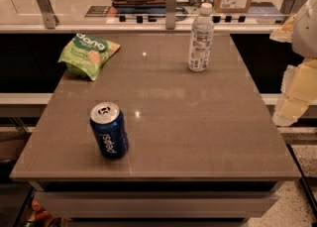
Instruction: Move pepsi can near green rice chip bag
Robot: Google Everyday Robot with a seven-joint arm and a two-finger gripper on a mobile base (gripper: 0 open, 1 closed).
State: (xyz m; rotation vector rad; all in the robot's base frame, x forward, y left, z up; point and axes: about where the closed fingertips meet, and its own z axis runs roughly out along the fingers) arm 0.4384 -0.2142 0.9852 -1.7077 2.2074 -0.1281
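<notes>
Closest to me, the can (109,132) stands upright in the lower left of the frame, on the surface (198,132) near its front edge. The bag (89,55) lies in the upper left, by the far left corner, well apart from the can. A bottle (200,37) stands upright at upper centre-right. My end effector (292,97) hangs at the right edge of the frame, beside the surface; it is wide open.
</notes>
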